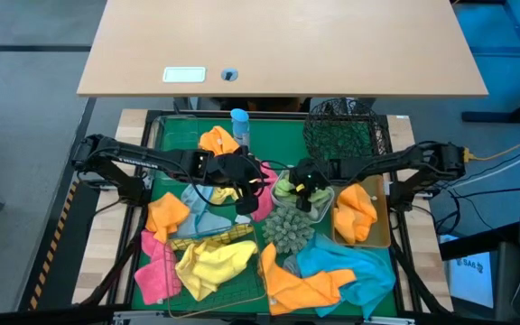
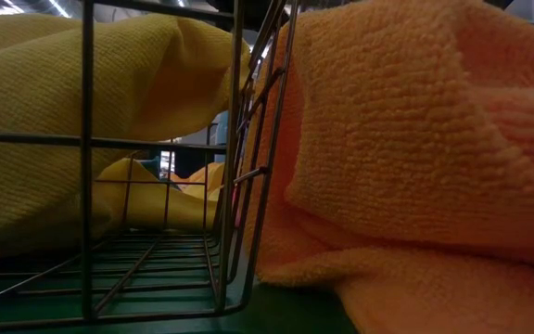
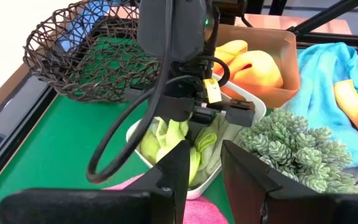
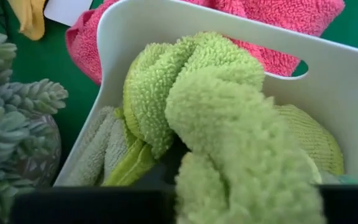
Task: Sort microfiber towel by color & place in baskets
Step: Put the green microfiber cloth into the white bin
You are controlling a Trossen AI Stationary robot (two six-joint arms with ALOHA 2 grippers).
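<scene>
right tool (image 1: 307,191) over white tray (image 3: 143,160) holding green towels (image 4: 222,118)

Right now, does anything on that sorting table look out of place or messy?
Yes. The orange towel at the table's near edge drapes over the blue towel, two colors in one heap outside any basket. The potted green plant sits among the towels, though it is no towel. The right hand is over the white tray of green towels.
</scene>
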